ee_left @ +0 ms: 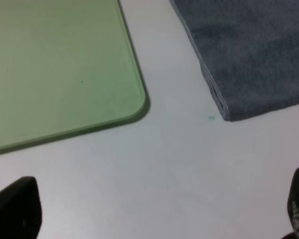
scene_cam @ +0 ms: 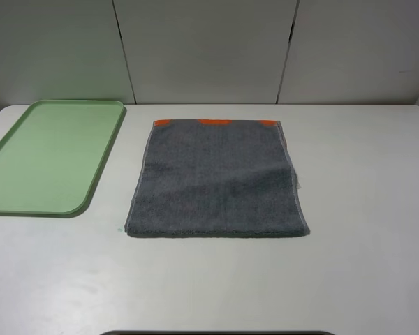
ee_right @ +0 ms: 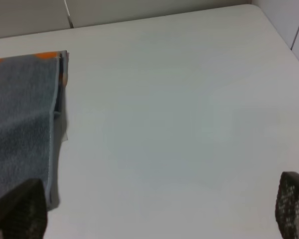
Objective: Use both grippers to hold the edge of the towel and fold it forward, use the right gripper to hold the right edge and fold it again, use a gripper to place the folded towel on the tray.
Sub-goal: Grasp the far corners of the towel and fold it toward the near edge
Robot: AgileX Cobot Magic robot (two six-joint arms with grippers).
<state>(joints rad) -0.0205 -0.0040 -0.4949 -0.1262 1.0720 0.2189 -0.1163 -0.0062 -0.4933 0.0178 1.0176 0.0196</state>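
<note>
Towel [scene_cam: 216,178] lies flat on the worktop [scene_cam: 363,181], about centre, doubled over. Tray [scene_cam: 52,157] sits on the worktop left of it, near, edges not touching. Wall panels [scene_cam: 209,49] stand behind the worktop's far edge.

The towel [scene_cam: 216,178] is grey terry cloth, matt and nappy, with a stitched hem. The tray [scene_cam: 52,157] looks like smooth pale-green plastic with a soft sheen. The table [scene_cam: 363,209] is white, smooth and faintly glossy. The right gripper [ee_right: 159,211] has black fingertips [ee_right: 293,204] with a rough, dimpled face.
</note>
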